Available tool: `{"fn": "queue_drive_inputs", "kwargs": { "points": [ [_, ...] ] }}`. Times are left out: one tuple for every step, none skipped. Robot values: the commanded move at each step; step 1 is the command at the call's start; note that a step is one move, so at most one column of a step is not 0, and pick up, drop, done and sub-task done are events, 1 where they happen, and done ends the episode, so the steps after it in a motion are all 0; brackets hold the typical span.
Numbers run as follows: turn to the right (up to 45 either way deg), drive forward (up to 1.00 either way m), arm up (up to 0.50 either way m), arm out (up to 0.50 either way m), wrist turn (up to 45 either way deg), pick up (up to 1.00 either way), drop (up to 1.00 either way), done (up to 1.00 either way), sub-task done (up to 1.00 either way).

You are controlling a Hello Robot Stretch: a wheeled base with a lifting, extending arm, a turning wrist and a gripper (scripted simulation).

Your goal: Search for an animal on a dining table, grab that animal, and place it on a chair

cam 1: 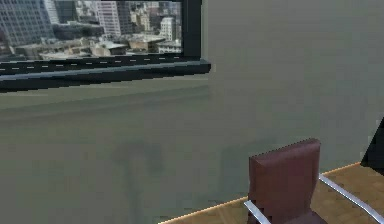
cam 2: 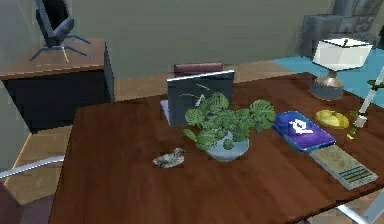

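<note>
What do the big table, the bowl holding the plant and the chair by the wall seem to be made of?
The table looks like dark reddish wood, polished, judging by its soft sheen. The bowl is pale blue-grey and smooth, perhaps glazed ceramic. The chair has maroon padding, maybe leather or vinyl, on a pale frame that looks like metal.

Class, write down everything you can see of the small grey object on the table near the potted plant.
The small grey object is a low, elongated lump, pale grey with darker greenish patches, too small to name. It lies on the bare top of the dark wooden table, left of and below the potted plant in the arm side view, apart from its pale pot. Only the table touches it.
</note>
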Motion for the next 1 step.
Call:
{"fn": "queue_drive_inputs", "kwargs": {
  "points": [
    [0.0,0.00,0.50,0.00,0.0,0.00,0.00,0.00,0.00]
  ]
}}
